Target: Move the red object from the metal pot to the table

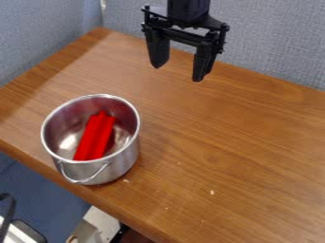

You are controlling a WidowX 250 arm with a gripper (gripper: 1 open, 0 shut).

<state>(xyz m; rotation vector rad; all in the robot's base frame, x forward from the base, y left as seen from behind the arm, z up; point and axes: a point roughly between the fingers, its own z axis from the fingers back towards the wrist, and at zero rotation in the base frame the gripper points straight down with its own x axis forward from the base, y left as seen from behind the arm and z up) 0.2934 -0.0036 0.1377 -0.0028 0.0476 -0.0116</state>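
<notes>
camera view, and here we go: the black gripper hangs high over the far side, up and to the right of the metal pot as we look at it, its fingers pointing down at the table. the claw stands wide, two dark fingers well apart with nothing between them, and only the lower end of the arm makes it into view, dropping from the top edge. no brand, label or writing can be read anywhere. down to the pot now! it sits at the near left, close to the table's edge, shiny and open-topped, its thin wire handle slung low across the front. inside lies the red object, slanting along the bottom, and the pot's wall rises all around it. beyond the pot, a grey textured wall backs the table; below the pot, past the edge, there's blue material and a pale piece of equipment, too cropped to name.
</notes>
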